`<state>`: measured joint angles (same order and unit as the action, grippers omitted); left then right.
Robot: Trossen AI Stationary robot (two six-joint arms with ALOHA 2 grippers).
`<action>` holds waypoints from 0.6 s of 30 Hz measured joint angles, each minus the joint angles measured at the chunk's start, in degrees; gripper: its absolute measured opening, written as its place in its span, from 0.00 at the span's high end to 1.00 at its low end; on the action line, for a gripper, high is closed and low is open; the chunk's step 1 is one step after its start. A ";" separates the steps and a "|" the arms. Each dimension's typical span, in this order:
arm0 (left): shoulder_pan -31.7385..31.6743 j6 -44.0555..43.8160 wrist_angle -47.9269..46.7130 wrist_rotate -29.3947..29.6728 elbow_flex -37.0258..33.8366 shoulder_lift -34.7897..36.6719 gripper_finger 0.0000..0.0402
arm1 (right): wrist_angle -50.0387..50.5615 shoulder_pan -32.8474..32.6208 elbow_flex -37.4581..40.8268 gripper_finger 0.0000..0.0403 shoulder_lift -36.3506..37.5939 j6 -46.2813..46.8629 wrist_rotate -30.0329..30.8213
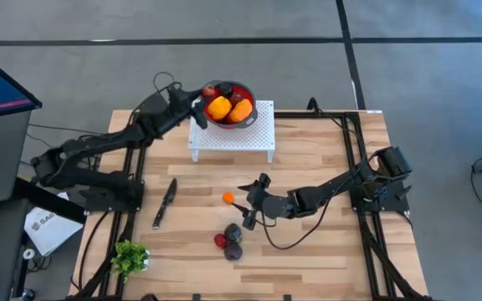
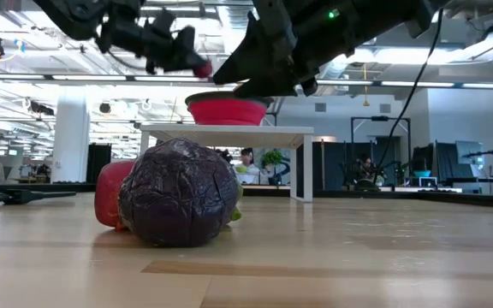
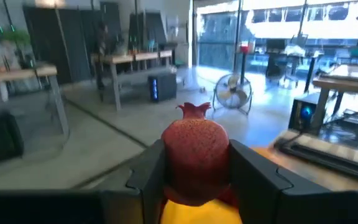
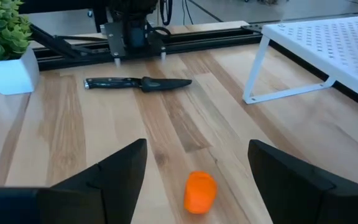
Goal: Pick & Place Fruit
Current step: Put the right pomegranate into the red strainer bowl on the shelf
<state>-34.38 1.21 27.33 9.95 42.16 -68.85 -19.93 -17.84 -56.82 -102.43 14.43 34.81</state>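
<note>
My left gripper (image 1: 202, 100) reaches over the left rim of the red bowl (image 1: 239, 89), which stands on a white perforated stand (image 1: 233, 134). It is shut on a red pomegranate-shaped fruit (image 3: 195, 149). Yellow, orange and dark red fruits (image 1: 229, 107) lie in the bowl. My right gripper (image 1: 241, 199) is well above the table, open, its fingers on either side of a small orange fruit (image 4: 200, 191) just ahead of them, without touching it. An olive green, a red and a maroon fruit (image 1: 233, 242) lie together on the table nearer the front edge. My left gripper pinches the red pomegranate-shaped fruit by its two sides (image 3: 173, 155) between both fingers (image 3: 146, 177). The fruit's crown (image 3: 193, 109) points ahead, past the fingertips. The fingers come from the table's left, over the bowl. A yellow fruit (image 3: 188, 211) lies right below it; whether they touch, I cannot tell.
A black knife (image 1: 164, 203) lies on the table's left half. A green plant sprig in a white pot (image 1: 130, 257) stands at the near left corner. Black frame rails (image 1: 354, 159) run along both sides of the table. Bare wood shows in front of the stand.
</note>
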 joint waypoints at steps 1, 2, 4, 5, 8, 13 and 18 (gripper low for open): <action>-1.42 -0.12 -0.07 -1.23 -0.05 -1.02 0.63 | 0.03 0.02 0.00 0.32 0.00 -0.02 0.00; -2.51 -0.18 0.07 -1.90 -0.05 -2.25 0.63 | 0.05 0.02 0.00 0.32 0.00 -0.02 0.00; -3.92 -0.19 1.62 -2.41 -0.09 -4.57 0.63 | 0.05 0.00 0.00 0.32 0.00 -0.02 -0.02; -4.24 -0.19 2.51 -2.37 -0.09 -5.53 0.63 | 0.06 -0.04 0.00 0.32 0.00 -0.02 -0.02; -4.58 -0.06 6.26 -2.44 -0.07 -8.45 0.62 | 0.09 -0.03 0.00 0.32 0.00 -0.02 -0.02; -5.07 -0.02 7.84 -0.33 -0.09 -11.65 0.62 | 0.14 0.05 0.00 0.32 0.00 -0.34 -0.02; -5.84 -0.03 8.03 3.18 -0.09 -13.23 0.62 | 0.16 0.51 0.00 0.32 0.00 -1.33 -0.12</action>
<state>-40.22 1.18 35.37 13.13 42.06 -82.08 -19.77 -17.33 -56.82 -102.43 13.10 34.69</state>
